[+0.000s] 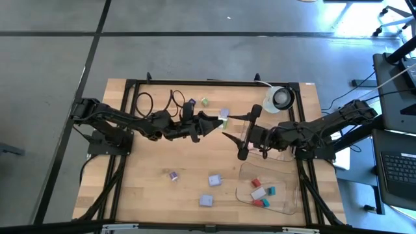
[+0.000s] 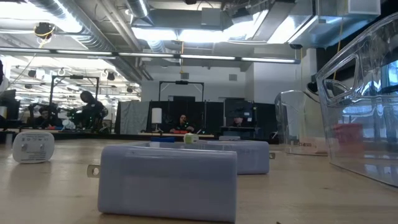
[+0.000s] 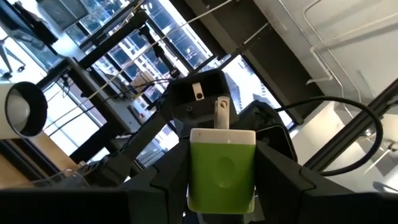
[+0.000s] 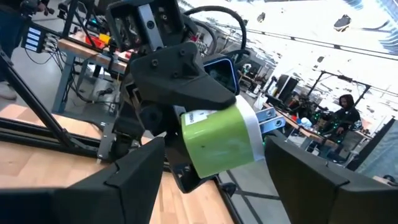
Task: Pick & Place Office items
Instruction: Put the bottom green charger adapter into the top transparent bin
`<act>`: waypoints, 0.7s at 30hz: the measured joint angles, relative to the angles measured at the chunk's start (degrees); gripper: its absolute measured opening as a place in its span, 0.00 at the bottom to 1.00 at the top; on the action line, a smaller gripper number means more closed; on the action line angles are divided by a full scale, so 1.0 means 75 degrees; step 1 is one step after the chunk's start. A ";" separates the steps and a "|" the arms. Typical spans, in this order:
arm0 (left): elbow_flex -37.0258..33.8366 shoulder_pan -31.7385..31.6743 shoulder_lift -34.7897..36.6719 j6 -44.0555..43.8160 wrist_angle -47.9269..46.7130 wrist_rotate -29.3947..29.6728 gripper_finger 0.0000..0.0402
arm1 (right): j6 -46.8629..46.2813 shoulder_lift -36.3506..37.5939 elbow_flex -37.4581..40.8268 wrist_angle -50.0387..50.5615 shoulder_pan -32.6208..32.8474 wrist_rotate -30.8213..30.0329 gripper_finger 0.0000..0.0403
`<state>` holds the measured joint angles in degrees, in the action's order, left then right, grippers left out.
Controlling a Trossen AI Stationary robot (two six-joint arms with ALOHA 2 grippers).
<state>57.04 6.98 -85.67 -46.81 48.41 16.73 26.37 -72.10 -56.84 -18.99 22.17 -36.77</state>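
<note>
Grey concrete floor surrounds a pale wooden tabletop point(image 1: 149, 188) in the high view. Near its centre the left pincer point(image 1: 218, 123) is clamped on a green charger block point(image 1: 224, 121), offering it to the right pincer point(image 1: 242, 135), whose fingers stand spread at about 4 o'clock of it. Counted here: two lavender blocks loose toward 6 o'clock, with one small purple piece point(image 1: 173, 175) beside them; roughly four red, teal and white pieces inside the clear tray point(image 1: 286, 195) at 5 o'clock; a few more near 12 o'clock, too small to number surely. One white lamp sits at 1 o'clock.

Across the low view, two lavender blocks lie close to the lens, the nearer lavender block point(image 2: 168, 180) showing a metal prong; neither arm appears.

From the left wrist, the green block fills the gap between the dark fingers point(image 3: 280, 168), prongs pointing away.

From the right wrist, the block hangs between that arm's parted fingers point(image 4: 134, 171), apart from both.

It looks light, rigid and smooth-sided, so probably slippery; the flat broad faces seem the best hold, clear of the prongs.
</note>
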 joint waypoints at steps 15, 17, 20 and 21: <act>-0.0014 0.0000 0.0009 -0.0273 -0.0135 0.0124 0.36 | -0.0478 -0.0184 -0.0003 -0.0214 -0.0206 0.0412 0.63; -0.0017 0.0005 0.0010 -0.0275 -0.0138 0.0160 0.36 | -0.0483 -0.0243 -0.0010 -0.0243 -0.0207 0.0353 0.59; -0.0026 0.0006 0.0012 -0.0283 -0.0166 0.0232 0.36 | -0.0482 -0.0278 -0.0015 -0.0225 -0.0204 0.0154 0.51; -0.0026 0.0003 0.0012 -0.0285 -0.0194 0.0244 0.36 | -0.0481 -0.0280 -0.0015 -0.0191 -0.0201 0.0083 0.49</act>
<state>56.84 7.01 -85.58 -48.95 46.96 18.55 22.76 -74.19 -56.95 -20.43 20.67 -36.15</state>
